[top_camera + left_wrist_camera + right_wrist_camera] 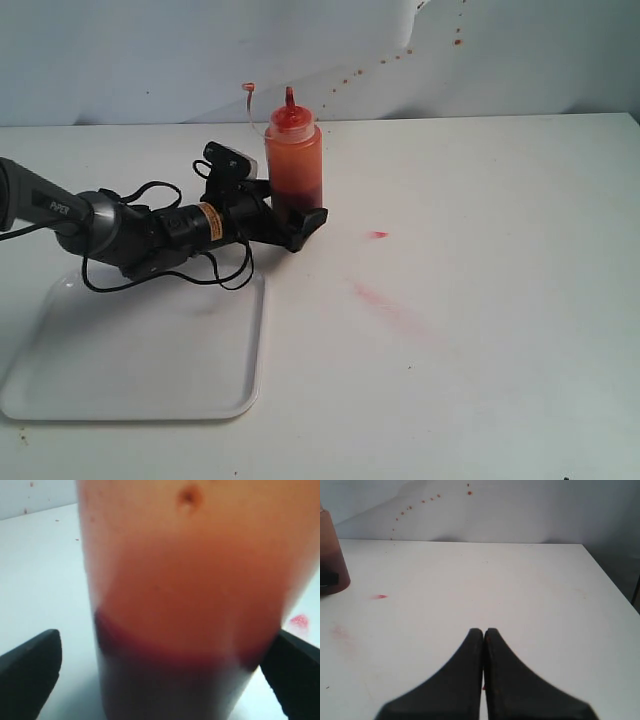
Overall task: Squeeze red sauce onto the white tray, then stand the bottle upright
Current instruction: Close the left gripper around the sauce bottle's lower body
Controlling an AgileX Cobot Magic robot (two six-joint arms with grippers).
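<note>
Watch the translucent orange plastic squeeze bottle with the red pointed nozzle (293,165). It stands upright on the white surface (480,350), off the flat white rectangular plastic tray (130,400) and near its far right corner. Your left gripper (288,212) brackets the bottle's base.

The jaws are spread wide: one stands clear of the wall and the other sits just beside it, so nothing is clamped. If you pull out at an angle or swing sideways, that nearer jaw could catch the bottle and tip it. The nozzle looks uncapped, so dark sauce would likely spill. Draw straight back along the jaws.

The left arm lies low, stretched across the tray. Your right gripper (484,645) hangs over bare surface, well apart from the bottle, jaws pressed together and empty. No sauce shows on the visible part of the tray.
</note>
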